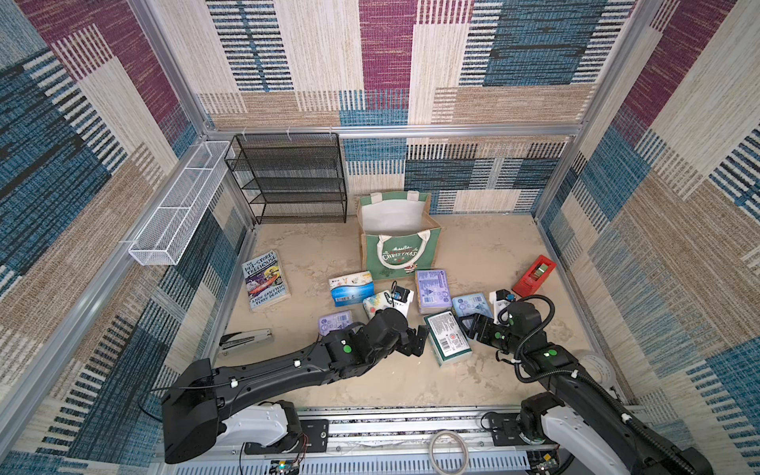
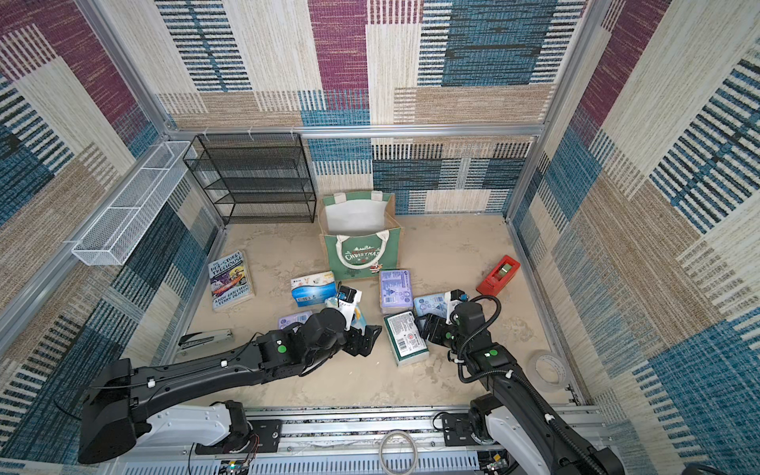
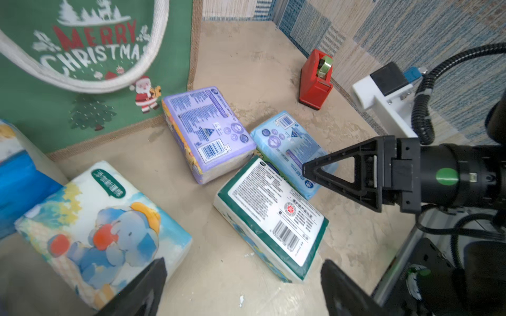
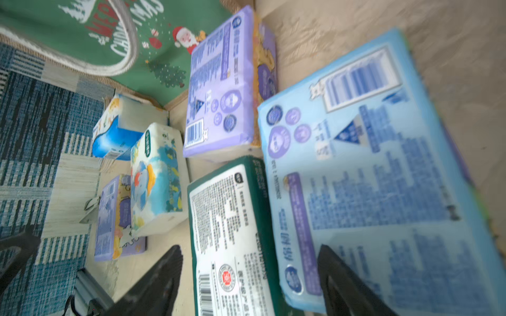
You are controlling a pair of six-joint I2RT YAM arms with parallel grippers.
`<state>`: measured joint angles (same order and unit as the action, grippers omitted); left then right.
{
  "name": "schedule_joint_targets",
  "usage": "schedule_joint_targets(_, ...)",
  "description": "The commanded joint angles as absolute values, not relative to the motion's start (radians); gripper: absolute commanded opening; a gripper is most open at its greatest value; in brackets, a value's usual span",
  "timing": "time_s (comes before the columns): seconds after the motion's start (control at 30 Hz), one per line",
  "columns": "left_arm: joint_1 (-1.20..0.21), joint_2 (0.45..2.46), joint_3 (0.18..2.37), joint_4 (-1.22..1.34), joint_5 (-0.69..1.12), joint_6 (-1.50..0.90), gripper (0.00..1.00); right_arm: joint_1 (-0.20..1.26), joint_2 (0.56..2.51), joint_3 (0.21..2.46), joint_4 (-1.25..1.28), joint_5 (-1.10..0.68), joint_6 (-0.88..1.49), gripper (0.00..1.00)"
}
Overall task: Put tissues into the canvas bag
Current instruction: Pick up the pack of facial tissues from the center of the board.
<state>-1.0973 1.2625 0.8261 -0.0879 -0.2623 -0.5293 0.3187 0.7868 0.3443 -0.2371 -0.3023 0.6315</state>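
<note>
The canvas bag (image 1: 399, 246) stands open at the back, its green Christmas front facing me. Several tissues packs lie in front of it: a green-white pack (image 1: 447, 338), a lavender pack (image 1: 432, 291), a light blue pack (image 1: 473, 306), a blue-white pack (image 1: 351, 290), a cartoon-print pack (image 3: 104, 227) and a second lavender pack (image 1: 335, 323). My left gripper (image 3: 243, 287) is open over bare floor just left of the green-white pack (image 3: 273, 216). My right gripper (image 4: 250, 279) is open at that pack's right end, with the green-white pack (image 4: 230, 219) and the light blue pack's corner (image 4: 356, 177) between its fingers.
A black mesh rack (image 1: 288, 177) and a white wire basket (image 1: 181, 205) stand at the back left. A book (image 1: 265, 279) and a stapler (image 1: 244, 339) lie on the left. A red tape dispenser (image 1: 534, 275) and a clear tape roll (image 2: 547, 368) sit on the right.
</note>
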Motion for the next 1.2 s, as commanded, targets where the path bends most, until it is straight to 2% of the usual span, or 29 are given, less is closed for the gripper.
schedule_joint_targets(0.0, -1.099, 1.285, 0.83, -0.138, -0.213, -0.605, 0.9, 0.375, 0.772, 0.326, -0.245, -0.251, 0.704, 0.78)
schedule_joint_targets(0.4, -1.099, 1.303, 0.768, -0.121, -0.149, -0.686, 0.87, 0.509, 0.827, 0.268, -0.146, -0.213, 0.783, 0.79)
schedule_joint_targets(0.83, -1.088, 1.251, 0.68, -0.077, -0.127, -0.779, 0.86, 0.718, 0.902, 0.275, -0.043, -0.182, 0.894, 0.73)
schedule_joint_targets(1.0, -1.057, 1.281, 0.682, -0.025, -0.017, -0.787, 0.78, 0.728, 0.911, 0.305, -0.083, -0.11, 0.881, 0.74)
schedule_joint_targets(1.17, -1.05, 1.369, 0.742, -0.015, 0.086, -0.764, 0.68, 0.727, 0.966, 0.319, -0.048, -0.117, 0.872, 0.81)
